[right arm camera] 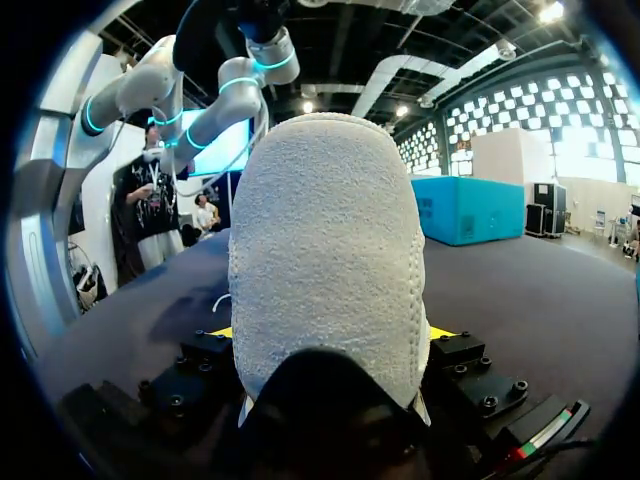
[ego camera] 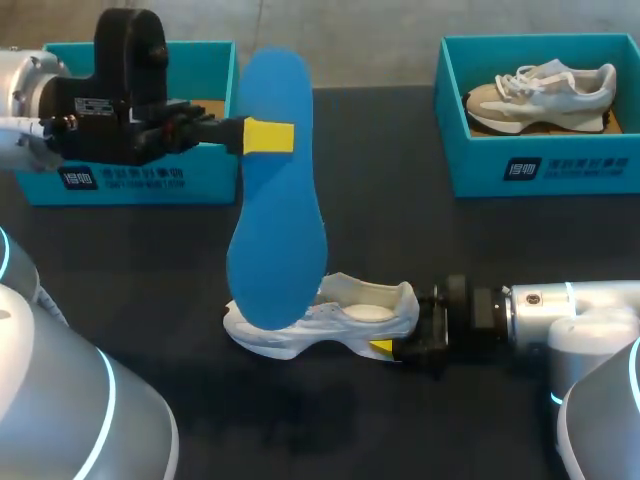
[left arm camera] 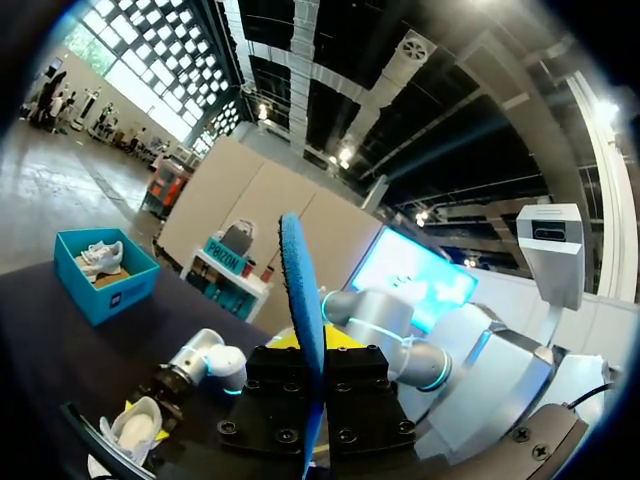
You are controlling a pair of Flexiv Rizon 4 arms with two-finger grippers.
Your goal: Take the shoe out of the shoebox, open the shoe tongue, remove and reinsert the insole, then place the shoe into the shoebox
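Head view: white shoe (ego camera: pixel 330 318) sits sole-down on the dark table (ego camera: pixel 420 250), opening up. Its heel is pinched by the R gripper (ego camera: pixel 390 340); one yellow tip shows at the heel's near side, the other is hidden behind it. The blue insole (ego camera: pixel 275 200) stands on end above the shoe's toe end, w/ its wider end low. That end overlaps the toe in view, but contact can't be told. The L gripper (ego camera: pixel 268 135) is clamped on the insole near its upper end, well above the shoe. The L shoebox (ego camera: pixel 130 180) is far behind the shoe on the toe side. The R shoebox (ego camera: pixel 540 165) is far behind on the heel side and holds a second shoe (ego camera: pixel 540 95).

L wrist view: insole (left arm camera: pixel 300 290) is seen edge-on, squeezed btwn the L gripper (left arm camera: pixel 315 345) fingers. The shoe (left arm camera: pixel 135 430) is below and ahead, w/ the R gripper (left arm camera: pixel 165 385) at its heel. The R shoebox (left arm camera: pixel 100 285) is beyond the shoe.

R wrist view: the shoe (right arm camera: pixel 325 250) heel fills the space btwn the R gripper (right arm camera: pixel 330 335) fingers. The yellow tips press it from both sides. The L shoebox (right arm camera: pixel 465 208) is on the table far beyond the shoe.
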